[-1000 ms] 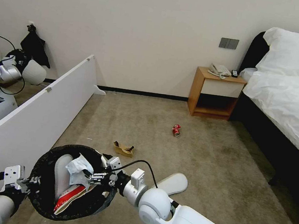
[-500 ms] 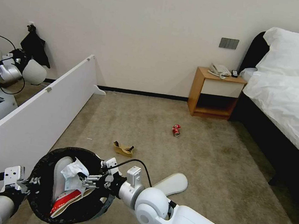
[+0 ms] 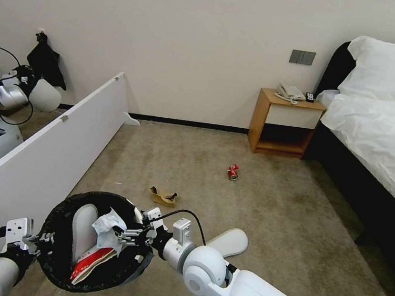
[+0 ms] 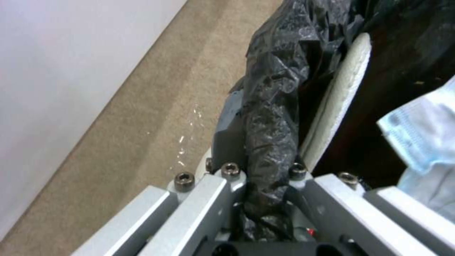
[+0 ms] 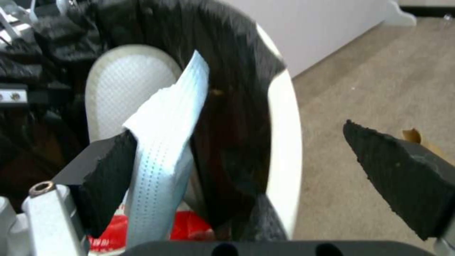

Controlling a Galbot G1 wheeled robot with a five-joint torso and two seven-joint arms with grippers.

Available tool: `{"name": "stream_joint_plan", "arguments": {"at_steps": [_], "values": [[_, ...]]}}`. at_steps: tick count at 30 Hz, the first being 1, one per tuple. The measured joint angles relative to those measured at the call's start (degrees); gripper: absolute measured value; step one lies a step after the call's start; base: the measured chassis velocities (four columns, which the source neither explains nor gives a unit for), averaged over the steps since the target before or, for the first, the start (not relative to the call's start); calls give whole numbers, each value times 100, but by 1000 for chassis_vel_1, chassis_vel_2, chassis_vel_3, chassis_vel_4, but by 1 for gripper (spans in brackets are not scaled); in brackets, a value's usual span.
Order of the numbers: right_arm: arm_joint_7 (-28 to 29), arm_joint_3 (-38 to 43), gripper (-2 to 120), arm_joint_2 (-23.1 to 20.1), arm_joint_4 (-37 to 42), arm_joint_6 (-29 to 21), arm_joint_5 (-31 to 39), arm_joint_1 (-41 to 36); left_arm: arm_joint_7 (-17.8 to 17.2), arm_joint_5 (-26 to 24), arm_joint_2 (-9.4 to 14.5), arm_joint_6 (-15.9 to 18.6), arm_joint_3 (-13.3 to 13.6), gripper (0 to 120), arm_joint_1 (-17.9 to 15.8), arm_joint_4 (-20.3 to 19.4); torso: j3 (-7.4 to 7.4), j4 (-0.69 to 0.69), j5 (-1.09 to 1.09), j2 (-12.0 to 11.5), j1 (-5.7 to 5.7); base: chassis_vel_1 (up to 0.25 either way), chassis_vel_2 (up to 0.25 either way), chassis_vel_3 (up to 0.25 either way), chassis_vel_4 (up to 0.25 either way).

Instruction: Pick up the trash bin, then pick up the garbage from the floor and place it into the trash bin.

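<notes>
Bin (image 3: 56, 265) lower left, L gripper (image 4: 265, 185) clamped on its rim. R gripper (image 3: 124, 236) over mouth, jaws wide, face mask clinging to one pad; shake free before withdrawing, I'd judge.

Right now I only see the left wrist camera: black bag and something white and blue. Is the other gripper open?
Observer: Yes. The right gripper is open, jaws wide apart, and the face mask leans against one finger over the trash bin.
Operator: What's on the floor?
Observer: A crushed red can lies on the carpet toward the nightstand.
Operator: Anything closer?
Observer: Torn cardboard lies just beyond the bin, and a white slipper lies beside the right arm.
</notes>
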Motion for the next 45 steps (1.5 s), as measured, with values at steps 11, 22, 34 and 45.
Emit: {"name": "stream_joint_plan", "arguments": {"at_steps": [11, 22, 34, 45], "values": [[-14, 127, 100, -68, 93, 80, -153, -4, 0, 6, 6, 0, -10, 1, -3, 14, 0, 1, 0, 0, 0, 0, 0, 0, 0], [-29, 141, 100, -107, -112, 49, 1, -69, -9, -40, 6, 0, -21, 1, -26, -28, 0, 0, 0, 0, 0, 0, 0, 0, 0], [-132, 161, 100, -58, -399, 37, 127, -142, -16, -85, 6, 0, -46, 1, -38, -43, 0, 0, 0, 0, 0, 0, 0, 0, 0], [-218, 274, 100, -411, -272, 78, 26, -276, 18, -96, 7, 3, -44, 1, -37, -2, 0, 0, 0, 0, 0, 0, 0, 0, 0]]}}
